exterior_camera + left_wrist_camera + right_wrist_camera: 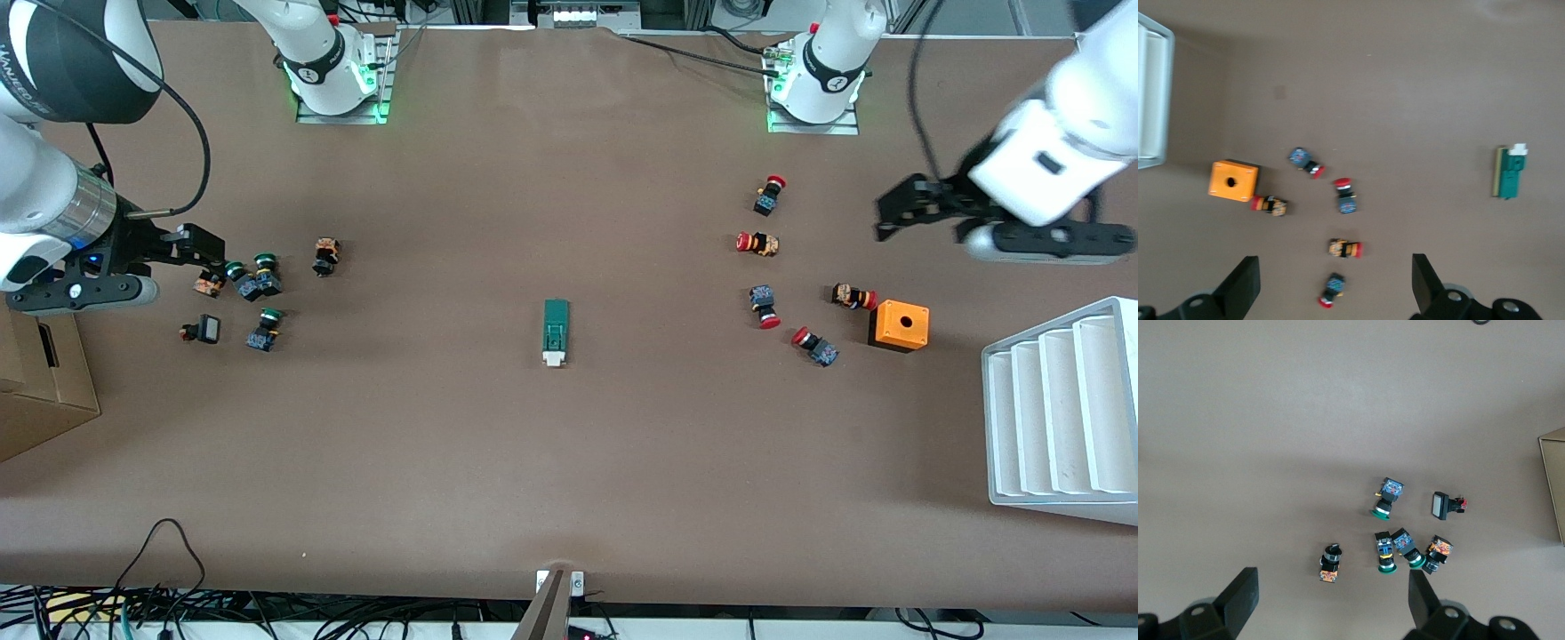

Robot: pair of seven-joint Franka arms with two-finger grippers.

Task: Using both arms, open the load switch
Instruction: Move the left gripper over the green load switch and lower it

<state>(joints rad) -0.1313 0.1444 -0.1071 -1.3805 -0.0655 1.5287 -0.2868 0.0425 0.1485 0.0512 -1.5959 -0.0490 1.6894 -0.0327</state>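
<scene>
The only writing that shows is on the dark band of the right arm's upper joint, pale letters cut off at the frame edge and too partial to read for sure. The load switch (555,332) lies flat near the middle of the brown, matte, cloth-like surface (569,462), a narrow dark green block with a white tab at the end nearer the front camera; nothing touches it. Toward the left arm's end lie red-capped push buttons (757,243), small and cylindrical with dark bodies, and beside them an orange box (899,325) with a round hole in its top. A white ribbed tray (1062,413) sits at that end, nearer the camera. Toward the right arm's end lie green-capped push buttons (264,274) in a loose cluster, and a brown cardboard box (40,382) at the edge. The left pincer (893,216) hangs released, its black fingers wide apart, over bare surface near the red-capped buttons. The right pincer (204,253) is released too, fingers spread, over the green-capped cluster. Neither holds anything.
</scene>
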